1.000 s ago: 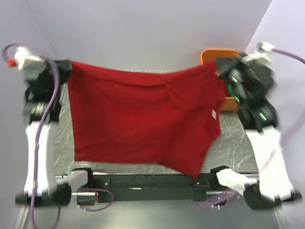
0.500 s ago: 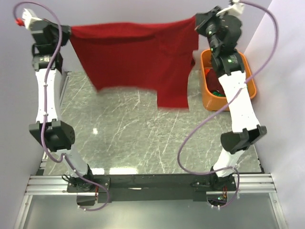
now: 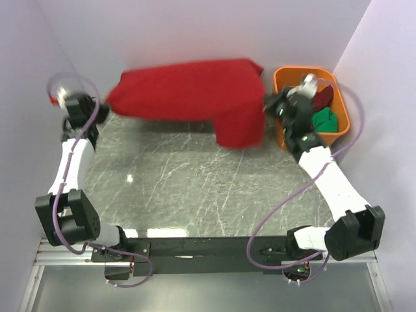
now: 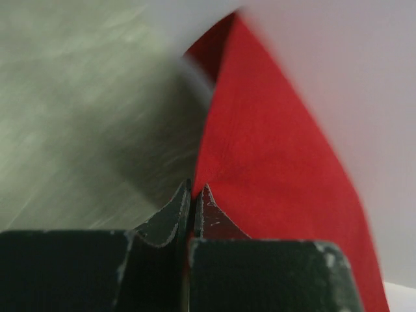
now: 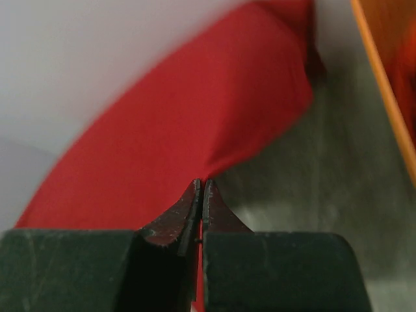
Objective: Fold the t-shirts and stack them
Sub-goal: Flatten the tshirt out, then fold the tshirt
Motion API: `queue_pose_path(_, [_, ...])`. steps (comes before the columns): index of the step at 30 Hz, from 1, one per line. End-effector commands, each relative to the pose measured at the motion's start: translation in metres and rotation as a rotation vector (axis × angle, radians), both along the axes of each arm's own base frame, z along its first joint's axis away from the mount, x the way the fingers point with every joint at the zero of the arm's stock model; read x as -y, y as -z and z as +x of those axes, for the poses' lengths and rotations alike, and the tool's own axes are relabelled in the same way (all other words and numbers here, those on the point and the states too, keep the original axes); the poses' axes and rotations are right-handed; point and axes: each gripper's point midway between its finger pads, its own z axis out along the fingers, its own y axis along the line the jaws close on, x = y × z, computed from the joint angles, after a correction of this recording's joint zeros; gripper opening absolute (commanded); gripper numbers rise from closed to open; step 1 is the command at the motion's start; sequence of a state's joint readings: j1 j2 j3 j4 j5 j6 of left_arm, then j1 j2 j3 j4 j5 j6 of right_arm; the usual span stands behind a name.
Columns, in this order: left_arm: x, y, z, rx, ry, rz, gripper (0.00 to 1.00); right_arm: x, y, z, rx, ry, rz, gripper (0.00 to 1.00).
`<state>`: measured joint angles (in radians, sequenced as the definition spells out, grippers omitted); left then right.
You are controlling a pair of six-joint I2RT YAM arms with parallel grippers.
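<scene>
1. Both arms have dropped from the high reach of half a second ago, and the bright red t-shirt [image 3: 188,91], which hung then like a curtain, now sits lower over the far edge of the table [image 3: 188,188]
2. Its cloth is blurred, so whether it rests on the marbled top or hangs just above it cannot be told
3. Its long axis runs left to right along the far wall, stretched between the two grippers; one flap at the right end droops toward the near side
4. Left gripper [image 3: 99,109] has its jaws pressed together, pinching the shirt's left corner; the left wrist view shows red cloth [image 4: 260,175] running out from between the tips [image 4: 193,195]
5. Right gripper [image 3: 268,104] is likewise clamped on the right corner, just beside the orange tub [image 3: 284,140]; its wrist view shows the cloth [image 5: 195,110] held at the tips [image 5: 200,192]
6. Each arm has its elbow folded low near the front rail, forearm reaching to a far corner
7. Inside the tub lie the dark maroon t-shirt [image 3: 323,96] and the green t-shirt [image 3: 327,121]
</scene>
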<state>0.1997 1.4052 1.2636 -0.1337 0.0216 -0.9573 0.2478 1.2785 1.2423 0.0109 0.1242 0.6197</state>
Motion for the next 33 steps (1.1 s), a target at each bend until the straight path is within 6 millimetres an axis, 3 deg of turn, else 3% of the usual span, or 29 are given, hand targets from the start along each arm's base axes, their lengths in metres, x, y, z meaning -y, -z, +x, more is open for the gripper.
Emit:
queue_pose_path(1, [0.000,0.075,-0.024,-0.126,-0.057,-0.106,0.00,-0.003,0.080,-0.018,-0.156,-0.014,0.083,0.00])
queue_pose_path(2, [0.002,0.092,-0.030,-0.160,-0.065,-0.129,0.00,-0.003,0.096,-0.025,-0.186,-0.020,0.087,0.00])
queue_pose_path(3, [0.006,0.126,-0.042,-0.227,-0.075,-0.169,0.00,-0.003,0.133,-0.035,-0.259,-0.025,0.080,0.00])
queue_pose_path(7, [0.014,0.193,-0.078,-0.384,-0.105,-0.228,0.00,0.003,0.198,-0.059,-0.407,-0.014,0.046,0.00])
queue_pose_path(9, [0.010,0.218,-0.099,-0.442,-0.148,-0.222,0.00,0.012,0.227,-0.070,-0.492,0.018,0.002,0.00])
queue_pose_path(12, [0.012,0.232,-0.123,-0.477,-0.176,-0.223,0.00,0.015,0.255,-0.087,-0.573,0.017,-0.023,0.00])
queue_pose_path(18, [0.003,0.235,-0.152,-0.499,-0.238,-0.171,0.01,0.033,0.270,-0.108,-0.633,0.074,-0.081,0.00])
queue_pose_path(27, [0.008,0.238,-0.188,-0.525,-0.235,-0.142,0.05,0.043,0.261,-0.149,-0.637,0.066,-0.090,0.00])
queue_pose_path(33, [0.011,0.245,-0.213,-0.553,-0.248,-0.143,0.11,0.046,0.257,-0.166,-0.612,0.058,-0.080,0.00])
